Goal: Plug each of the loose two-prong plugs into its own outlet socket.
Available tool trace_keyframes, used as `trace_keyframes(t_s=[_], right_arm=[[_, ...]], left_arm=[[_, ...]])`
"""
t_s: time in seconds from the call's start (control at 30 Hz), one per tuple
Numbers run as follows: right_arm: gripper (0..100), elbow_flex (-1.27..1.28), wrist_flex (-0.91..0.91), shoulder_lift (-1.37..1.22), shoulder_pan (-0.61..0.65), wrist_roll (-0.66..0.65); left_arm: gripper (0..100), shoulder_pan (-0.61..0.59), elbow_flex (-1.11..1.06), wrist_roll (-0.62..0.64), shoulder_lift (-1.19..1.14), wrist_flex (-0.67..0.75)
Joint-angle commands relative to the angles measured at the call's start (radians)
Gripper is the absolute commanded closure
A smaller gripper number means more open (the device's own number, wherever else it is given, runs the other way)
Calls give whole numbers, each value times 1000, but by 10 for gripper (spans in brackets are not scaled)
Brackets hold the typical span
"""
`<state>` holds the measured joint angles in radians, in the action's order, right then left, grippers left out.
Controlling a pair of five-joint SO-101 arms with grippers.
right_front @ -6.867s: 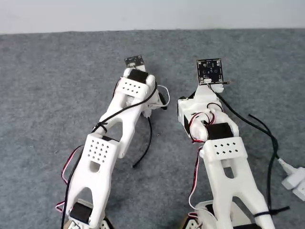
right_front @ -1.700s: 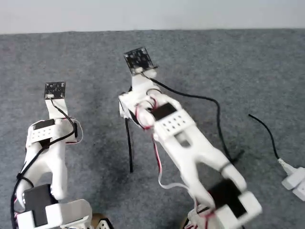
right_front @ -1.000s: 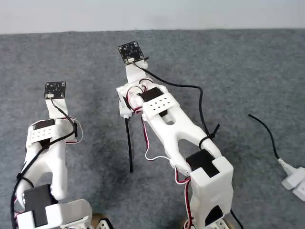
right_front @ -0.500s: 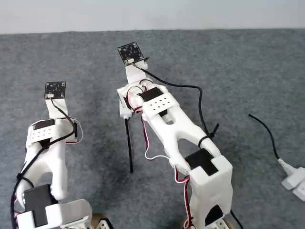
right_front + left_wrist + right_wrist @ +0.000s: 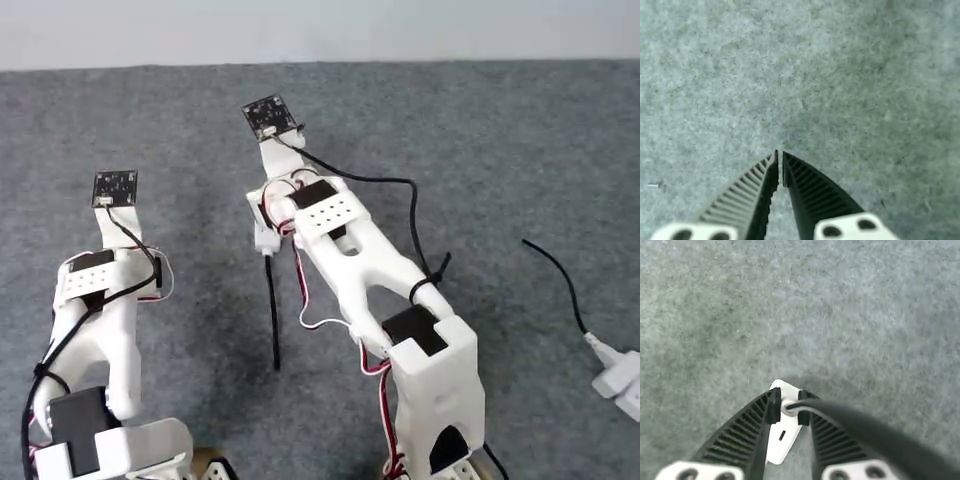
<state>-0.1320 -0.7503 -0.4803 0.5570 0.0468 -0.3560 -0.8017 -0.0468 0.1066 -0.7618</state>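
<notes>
— What has moved?

— Since the first frame the right arm (image 5: 350, 250) has swung across to the middle of the table and the left arm (image 5: 100, 300) out to the left side. The black cord (image 5: 272, 310), curved on the grey mat (image 5: 480, 150) back then, now trails straight from the right arm's tip.

— And the right gripper (image 5: 788, 395)?

— Clamped on the white two-prong plug (image 5: 782, 435), right where the cord enters it. I cannot tell whether the plug touches the mat.

— The left gripper (image 5: 779, 154)?

— Fingers closed tip to tip, over the mat.

— Anything else?

— A white connector (image 5: 620, 380) with its own cord lies at the right edge, well apart.
</notes>
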Motion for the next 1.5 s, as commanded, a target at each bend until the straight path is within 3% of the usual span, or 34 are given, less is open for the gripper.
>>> trace_keyframes(t_s=[0.0, 0.17, 0.33, 0.53, 0.63, 0.93, 1.17, 1.47], right_arm=[[991, -40, -58, -7, 33, -12], [991, -60, -104, -74, 62, -100], [975, -110, -147, -79, 67, -60], [760, -175, -240, -77, 91, 83], [708, -186, -260, -76, 117, 100], [775, -181, -199, -104, 162, 94], [994, -230, -265, -157, 108, 89], [991, -265, -450, -24, 101, 89]], left_arm=[[981, -18, 19, -5, 23, 20], [981, -28, 19, -5, 23, 20], [981, -28, 19, -5, 23, 21], [981, -28, 19, -5, 23, 21], [981, -28, 21, -5, 23, 21], [981, -28, 21, -3, 23, 23], [981, -28, 22, -2, 23, 23], [982, -25, 19, 0, 23, 57]])
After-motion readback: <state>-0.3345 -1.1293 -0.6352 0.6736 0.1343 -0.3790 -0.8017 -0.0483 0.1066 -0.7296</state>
